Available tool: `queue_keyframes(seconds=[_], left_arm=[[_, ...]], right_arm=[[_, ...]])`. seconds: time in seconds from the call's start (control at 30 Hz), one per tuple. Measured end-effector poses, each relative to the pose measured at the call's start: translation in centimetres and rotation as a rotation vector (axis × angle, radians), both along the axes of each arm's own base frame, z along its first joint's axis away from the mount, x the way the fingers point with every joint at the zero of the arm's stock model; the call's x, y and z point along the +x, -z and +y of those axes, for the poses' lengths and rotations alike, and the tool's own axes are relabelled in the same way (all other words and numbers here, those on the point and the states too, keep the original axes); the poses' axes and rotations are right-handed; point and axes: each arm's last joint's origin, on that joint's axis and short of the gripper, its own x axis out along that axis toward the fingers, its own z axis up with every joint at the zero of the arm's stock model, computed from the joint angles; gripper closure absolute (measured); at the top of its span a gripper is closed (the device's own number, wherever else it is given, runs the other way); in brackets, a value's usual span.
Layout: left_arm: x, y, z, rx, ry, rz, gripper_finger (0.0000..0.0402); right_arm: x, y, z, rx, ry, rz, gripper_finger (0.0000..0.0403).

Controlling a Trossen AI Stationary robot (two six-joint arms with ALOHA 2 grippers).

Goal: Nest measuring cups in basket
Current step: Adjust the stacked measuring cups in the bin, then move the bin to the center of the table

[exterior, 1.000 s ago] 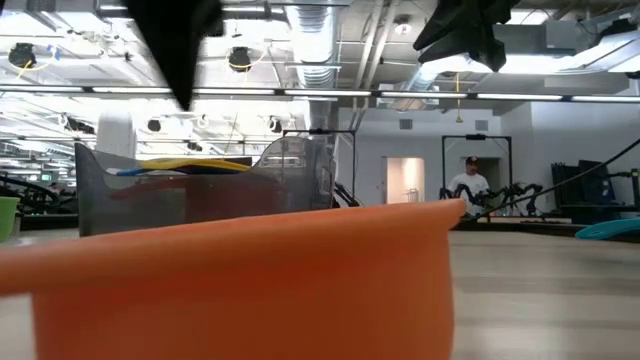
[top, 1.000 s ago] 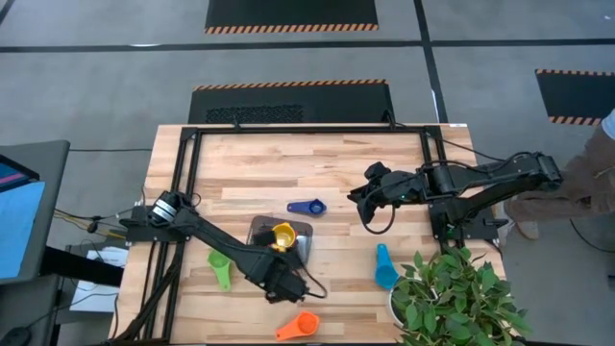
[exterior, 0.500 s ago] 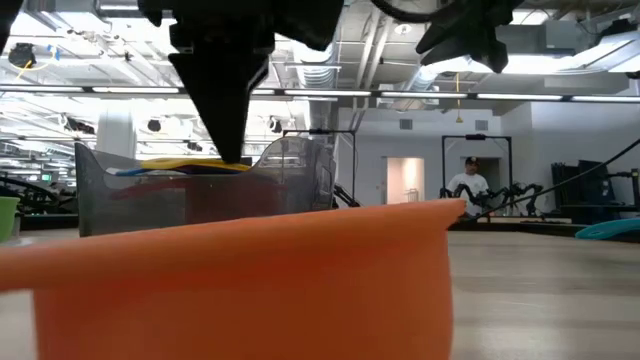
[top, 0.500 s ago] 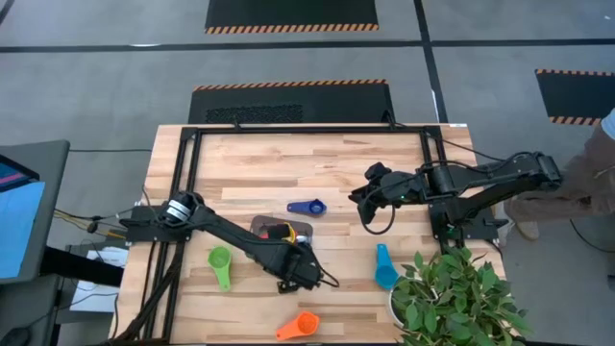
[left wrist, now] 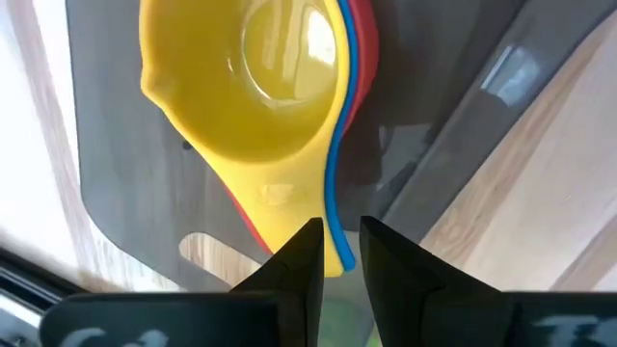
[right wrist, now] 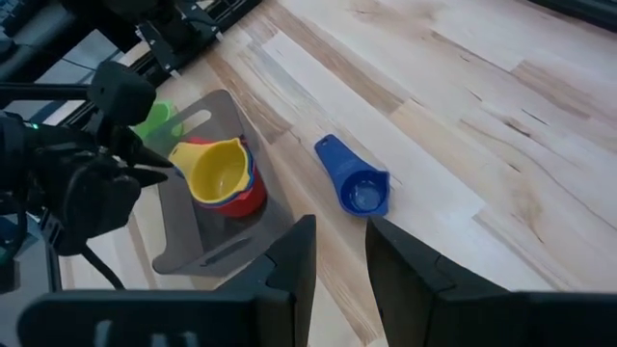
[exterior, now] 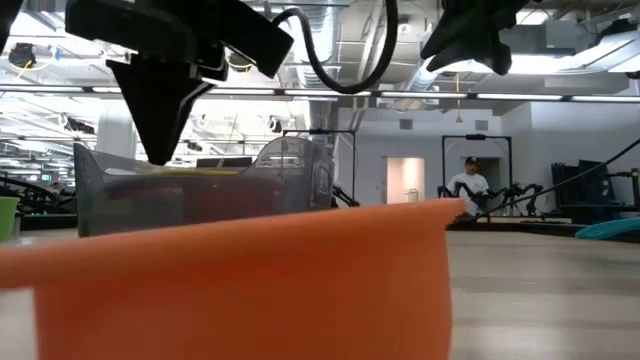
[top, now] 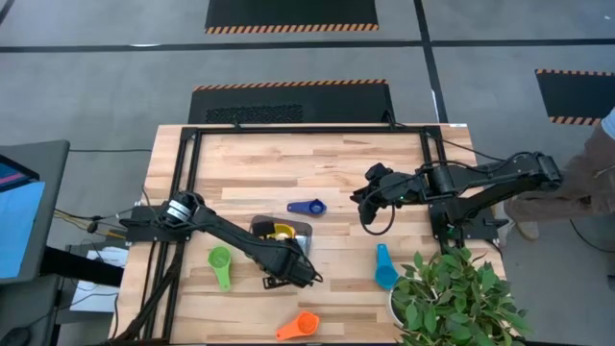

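The dark grey basket (top: 258, 229) holds a yellow cup (left wrist: 251, 87) nested on a blue one (left wrist: 345, 77) and a red one (left wrist: 364, 39). My left gripper (left wrist: 339, 241) points steeply down into the basket, with a narrow gap between its fingers, over the end of the yellow cup's handle. My right gripper (right wrist: 339, 241) hangs above the table's right part, open a little and with nothing between its fingers. Loose on the table lie a dark blue cup (top: 306, 207), a green cup (top: 220, 261), a light blue cup (top: 384, 267) and an orange cup (top: 299, 327). My left gripper comes from above at the free end of the yellow cup's handle (left wrist: 289, 207). One fingertip (left wrist: 307, 241) stands over the handle and the other over the basket floor. Whether they touch the handle I cannot tell. The cup rests nested in the basket.
A potted plant (top: 452, 293) stands at the table's near right corner, next to the light blue cup. A black frame (top: 307, 130) borders the table's far and side edges. The orange cup (exterior: 230, 280) fills the low view's foreground. A person (exterior: 465, 185) stands far off in the room.
My left gripper has come down from above the basket to the level of its rim and has tipped more steeply downward. It has also gone a little toward the table's far edge, over the nested cups. Its finger gap looks unchanged.
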Motion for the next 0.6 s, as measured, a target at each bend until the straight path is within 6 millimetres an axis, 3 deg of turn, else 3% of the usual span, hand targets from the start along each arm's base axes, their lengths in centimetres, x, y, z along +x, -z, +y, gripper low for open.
queue_keyframes(seconds=[0.23,0.6], left_arm=[[0.2,-0.7,0.0,0.031,-0.036,-0.045,0.0340],[-0.7,-5.8,0.8,0.144,-0.074,-0.216,0.0340]], right_arm=[[0.0,0.0,0.0,0.000,0.000,0.000,0.0285],[0.0,0.0,0.0,-0.001,0.001,-0.003,0.0285]])
